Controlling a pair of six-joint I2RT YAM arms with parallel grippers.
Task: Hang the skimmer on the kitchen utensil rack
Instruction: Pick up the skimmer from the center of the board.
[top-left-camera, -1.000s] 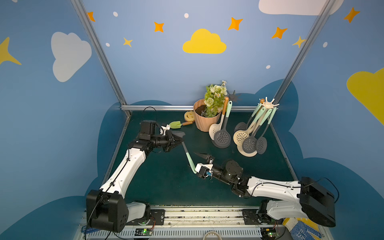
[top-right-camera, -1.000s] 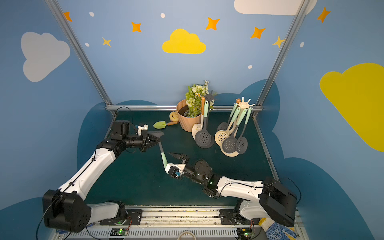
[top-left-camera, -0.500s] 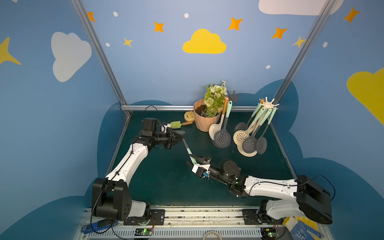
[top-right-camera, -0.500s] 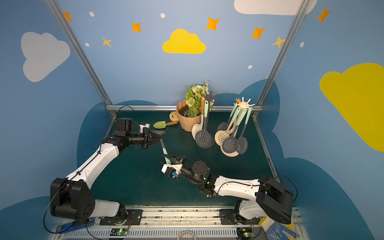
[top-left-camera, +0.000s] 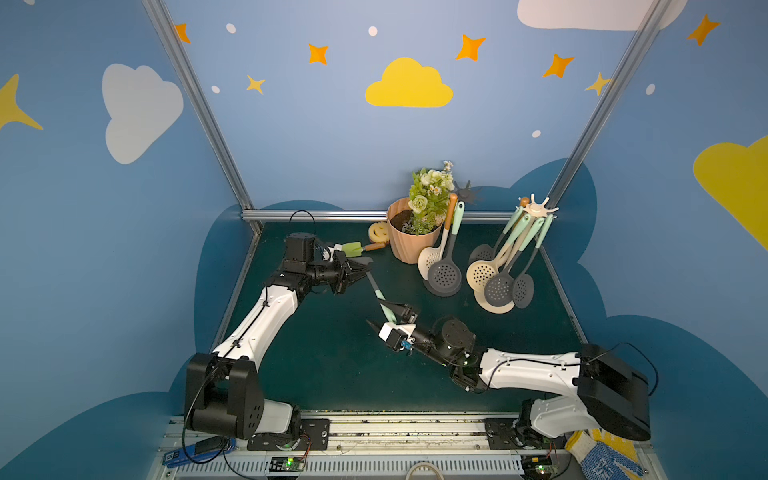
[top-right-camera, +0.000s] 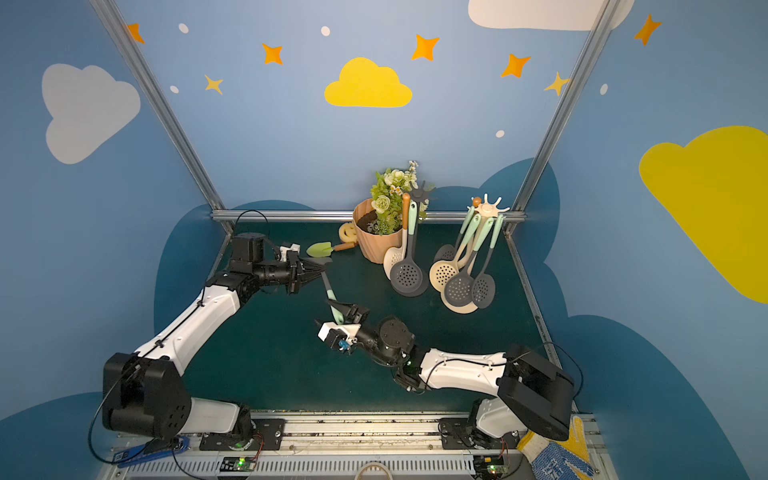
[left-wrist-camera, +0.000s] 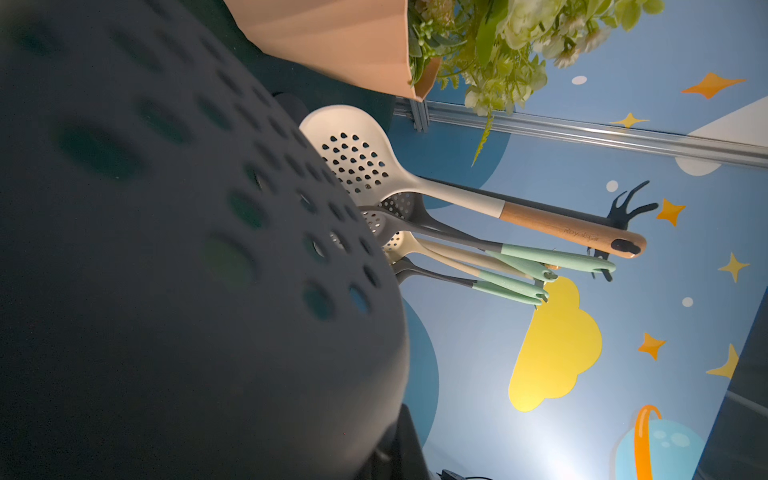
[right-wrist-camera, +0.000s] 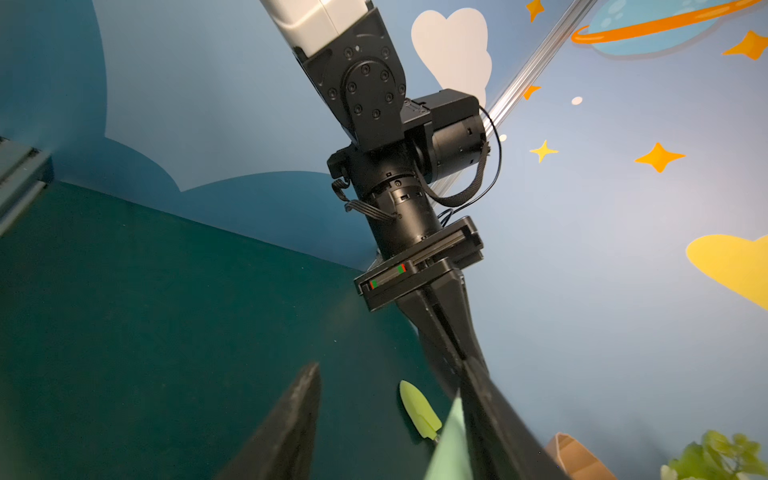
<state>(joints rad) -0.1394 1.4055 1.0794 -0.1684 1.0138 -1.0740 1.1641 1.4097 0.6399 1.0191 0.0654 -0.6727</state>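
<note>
Since a second ago my right claw (top-left-camera: 381, 314) has crept closer to my left claw (top-left-camera: 365, 269), and its jaws have narrowed and parted again. They now stand open astride the mint handle tip of the dark grey perforated silicone skimmer (top-left-camera: 379, 294). Only the right wrist view shows the handle lying against one finger, with a wide gap to the other finger (right-wrist-camera: 291, 424).

My left claw is clamped on the rim of the skimmer's head (left-wrist-camera: 166, 270), which fills the left wrist view. The skimmer hangs slanted in the air between my two claws, above the middle of the dark green tabletop (top-left-camera: 332, 374).

Farther out I count two racks. The dark grey star-topped rack (top-left-camera: 467, 192), beside the ribbed terracotta-coloured flowerpot (top-left-camera: 409, 245), carries two skimmers, one cream with a wooden handle and one dark. The cream star-topped kitchen utensil rack (top-left-camera: 536, 206), close to the right-hand rail, carries five by my count of heads: three dark, two cream.

One green garden trowel (top-left-camera: 352, 248) and one yellow smiley sponge (top-left-camera: 378, 232) lie near the far edge. Bare tabletop lies open between my claws and both racks.
</note>
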